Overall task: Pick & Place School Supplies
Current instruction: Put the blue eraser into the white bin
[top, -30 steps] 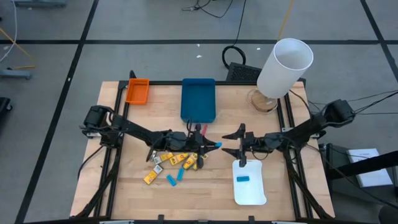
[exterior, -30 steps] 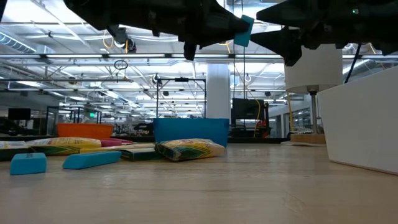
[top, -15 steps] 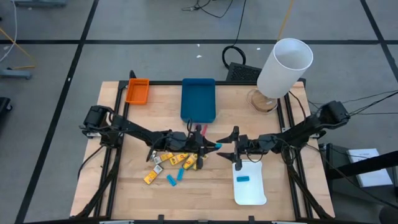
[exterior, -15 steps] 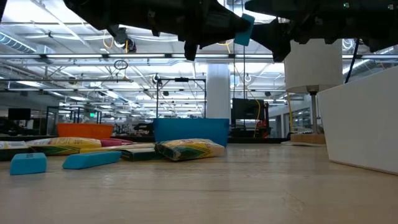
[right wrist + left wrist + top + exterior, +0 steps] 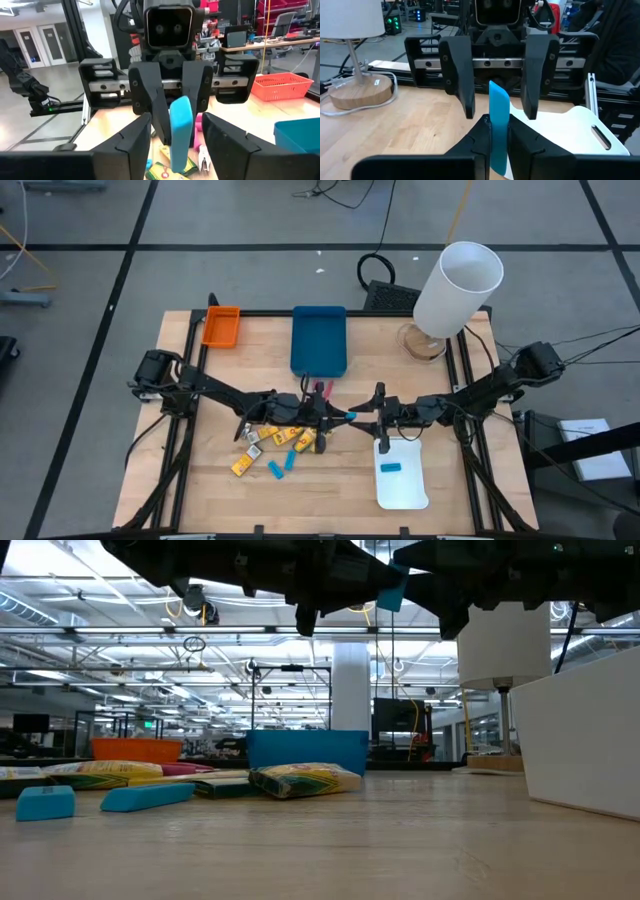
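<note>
My left gripper hovers above the middle of the table, shut on a light-blue oblong block. The block's free end points toward the table's right. My right gripper faces it, open, one finger on each side of that free end without touching it. The low view shows the block high above the wood. More supplies lie loose on the table in a pile: yellow pieces, blue blocks and a red-handled tool. My left gripper pinches the block between its two fingers at the end nearer its wrist. The fingers come level from the table's left and lie along the block. The block is lifted clear and juts out past the fingertips toward the right gripper.
A white tray with one blue block sits right of centre near the front. A blue tray and an orange tray stand at the far edge. A white-shaded lamp fills the far right corner.
My right gripper has moved toward the table's left, closing on the held block, and its open fingers now stand around the block's free end. The left gripper and the block have stayed where they were.
</note>
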Motion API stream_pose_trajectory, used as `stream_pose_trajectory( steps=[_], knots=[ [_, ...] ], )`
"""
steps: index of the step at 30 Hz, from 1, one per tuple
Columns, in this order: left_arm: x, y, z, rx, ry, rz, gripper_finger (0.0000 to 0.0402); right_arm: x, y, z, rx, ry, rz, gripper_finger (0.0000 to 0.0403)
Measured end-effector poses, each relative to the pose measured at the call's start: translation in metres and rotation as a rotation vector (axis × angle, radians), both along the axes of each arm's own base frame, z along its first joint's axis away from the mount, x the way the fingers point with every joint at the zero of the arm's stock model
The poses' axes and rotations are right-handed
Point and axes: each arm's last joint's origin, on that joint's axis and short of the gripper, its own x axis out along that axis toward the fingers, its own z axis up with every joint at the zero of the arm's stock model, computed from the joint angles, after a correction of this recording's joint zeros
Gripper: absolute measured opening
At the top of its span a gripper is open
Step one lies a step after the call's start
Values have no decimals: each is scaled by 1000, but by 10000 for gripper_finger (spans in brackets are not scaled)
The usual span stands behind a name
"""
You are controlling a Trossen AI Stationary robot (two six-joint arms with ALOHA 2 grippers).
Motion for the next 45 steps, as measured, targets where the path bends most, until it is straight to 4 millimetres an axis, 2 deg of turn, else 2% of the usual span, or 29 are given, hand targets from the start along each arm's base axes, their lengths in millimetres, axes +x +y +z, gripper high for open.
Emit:
stream_pose_trajectory(
  steps=[6,11,19,24,32,38,45],
  knots=[
    [0,0,0,-1,0,0,33,0,0,0,-1,1,0,140],
    [0,0,0,-15,0,2,44,0,0,0,-1,1,1,124],
    [0,0,0,-14,1,1,33,0,0,0,-6,-7,1,98],
    [0,0,0,-19,2,2,48,0,0,1,-5,-11,1,78],
    [0,0,0,-22,5,-13,33,0,1,2,-28,-28,32,33],
    [0,0,0,-41,6,-3,65,-1,1,2,-51,-29,45,27],
    [-1,-1,2,-80,2,-3,80,-1,1,2,-52,-29,48,26]
  ],
)
